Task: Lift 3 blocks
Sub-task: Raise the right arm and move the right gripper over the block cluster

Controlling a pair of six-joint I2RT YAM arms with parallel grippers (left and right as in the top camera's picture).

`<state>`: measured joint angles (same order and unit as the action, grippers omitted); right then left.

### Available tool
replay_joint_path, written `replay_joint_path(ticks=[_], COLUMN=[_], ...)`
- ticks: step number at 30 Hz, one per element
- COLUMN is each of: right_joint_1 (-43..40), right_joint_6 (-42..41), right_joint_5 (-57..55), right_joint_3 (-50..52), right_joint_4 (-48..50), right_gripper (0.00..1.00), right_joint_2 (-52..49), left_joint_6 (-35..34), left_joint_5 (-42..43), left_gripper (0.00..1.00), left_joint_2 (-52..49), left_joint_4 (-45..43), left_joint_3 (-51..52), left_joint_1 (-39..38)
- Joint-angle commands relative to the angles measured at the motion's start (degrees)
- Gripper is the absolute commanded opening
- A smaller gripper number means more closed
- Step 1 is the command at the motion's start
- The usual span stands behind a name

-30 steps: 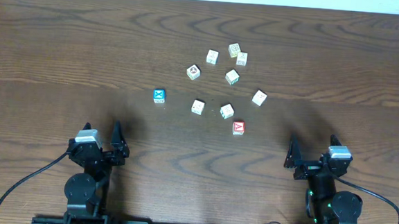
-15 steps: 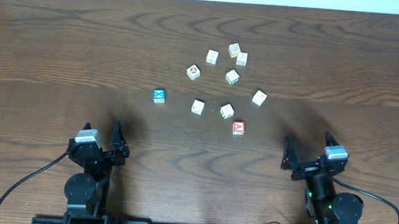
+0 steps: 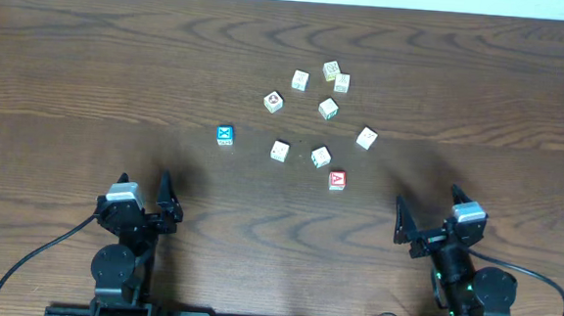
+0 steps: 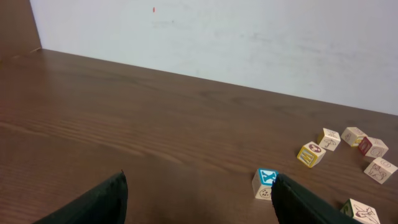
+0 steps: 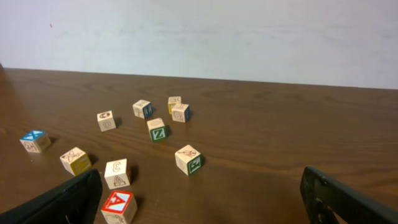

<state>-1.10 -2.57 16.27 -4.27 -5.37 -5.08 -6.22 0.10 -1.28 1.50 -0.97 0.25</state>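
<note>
Around: a blue-topped wooden cube with a white X point(image 3: 225, 134) sits left of the scattered cluster on the dark wooden bench point(image 3: 91, 68).
Blocks: the red-topped wooden cube lettered "A" point(image 3: 337, 180) lies nearest the arms, with a whitish-cream wooden cube point(image 3: 366, 138) beyond it.
Left gripper point(image 3: 143, 184): spread wide, empty, well apart from the cubes.
Right gripper point(image 3: 427, 201): spread wide, empty.

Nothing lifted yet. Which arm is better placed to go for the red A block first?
Right. The right gripper, open, sits nearer the red A block; the left gripper is farther off, closer to the blue cube.
</note>
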Motion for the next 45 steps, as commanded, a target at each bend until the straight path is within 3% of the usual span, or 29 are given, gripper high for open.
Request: replay_joint_path(ticks=[1,8,16,24,36,41,45], right_joint_1=[-0.9,-0.9,-0.83,-0.83,-0.07,4.46,7.78], right_joint_6=[3.3,3.87,2.8,1.33,1.51,-7.06,-12.0], right_joint_5=[-0.39,-0.48,-0.94,5.57,10.14,-3.82,-7.04], right_joint_3=[-5.22,-18.16,-42.93,-62.42,-63.43,-63.43,-63.45], right_joint_4=[-1.07,-6.16,-30.62,-49.31,-48.0,-47.45,-44.52], right_gripper=[0.99,0.99,0.99,0.99,0.99,0.99,0.99], right_joint_2=[-4.79,-23.3,-47.25,-62.49,-65.44,-67.6,-73.02], left_joint_6=[-0.48,-0.5,-0.5,-0.5,-0.5,-0.5,-0.5], left_joint_5=[-0.59,-0.59,-0.59,-0.59,-0.59,-0.59,-0.59], left_gripper=[0.75,0.75,0.74,0.74,0.74,0.74,0.74], left_joint_2=[-0.13,-0.13,-0.13,-0.13,-0.13,-0.13,-0.13], left_joint_4=[2.71,2.71,2.71,2.71,2.71,2.71,2.71], left_joint_3=[0.74,0.74,0.74,0.74,0.74,0.74,0.74], left_joint_1=[-0.17,-0.17,-0.17,-0.17,-0.17,-0.17,-0.17])
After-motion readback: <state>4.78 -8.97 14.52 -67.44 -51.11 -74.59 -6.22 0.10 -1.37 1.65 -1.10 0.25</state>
